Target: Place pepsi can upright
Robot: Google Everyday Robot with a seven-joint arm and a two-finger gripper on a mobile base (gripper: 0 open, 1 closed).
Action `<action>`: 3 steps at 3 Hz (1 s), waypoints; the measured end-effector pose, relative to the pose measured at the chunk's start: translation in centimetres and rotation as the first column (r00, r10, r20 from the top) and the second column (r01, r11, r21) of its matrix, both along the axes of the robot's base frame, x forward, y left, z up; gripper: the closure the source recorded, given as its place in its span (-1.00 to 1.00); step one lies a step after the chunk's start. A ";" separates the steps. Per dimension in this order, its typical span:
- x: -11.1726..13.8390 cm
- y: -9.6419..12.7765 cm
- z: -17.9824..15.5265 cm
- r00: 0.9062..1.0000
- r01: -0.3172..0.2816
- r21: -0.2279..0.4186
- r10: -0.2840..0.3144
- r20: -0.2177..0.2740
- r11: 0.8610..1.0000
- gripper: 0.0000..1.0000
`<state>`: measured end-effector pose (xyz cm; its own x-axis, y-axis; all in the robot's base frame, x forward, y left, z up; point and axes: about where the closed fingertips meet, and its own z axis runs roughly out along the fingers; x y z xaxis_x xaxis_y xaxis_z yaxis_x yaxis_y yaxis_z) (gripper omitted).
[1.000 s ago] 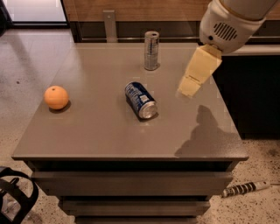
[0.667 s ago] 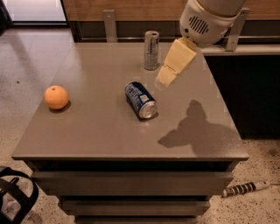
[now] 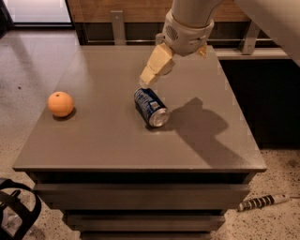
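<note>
One cylindrical blue can point(image 3: 151, 107) with silver metal ends lies on its side mid-table point(image 3: 108, 145), on a smooth grey top. One round, dimpled orange point(image 3: 61, 104) sits well apart. One blocky cream hand point(image 3: 151, 75) hangs just above the can's far end, holding nothing; it is fully open.

Claw point(image 3: 148, 78) top centre, angled down-left.

Overhead light, fairly dim and even. Broad soft shadow of arm point(image 3: 190, 18) on table point(image 3: 93, 140), right of gripper point(image 3: 150, 77) and nearer camera; gripper hangs just above pepsi can point(image 3: 151, 107). Washed-out bright patch point(image 3: 37, 10) far left, behind gripper
</note>
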<state>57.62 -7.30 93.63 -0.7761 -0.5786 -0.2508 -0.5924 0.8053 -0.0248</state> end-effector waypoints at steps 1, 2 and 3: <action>0.1 0.2 0.0 0.998 0.066 0.021 -0.066 -0.002 0.998 -1.00; 0.1 0.2 0.1 0.998 0.066 0.022 -0.066 -0.001 0.998 -1.00; 0.9 1.5 -2.0 0.996 0.078 -0.023 -0.079 -0.040 0.997 -1.00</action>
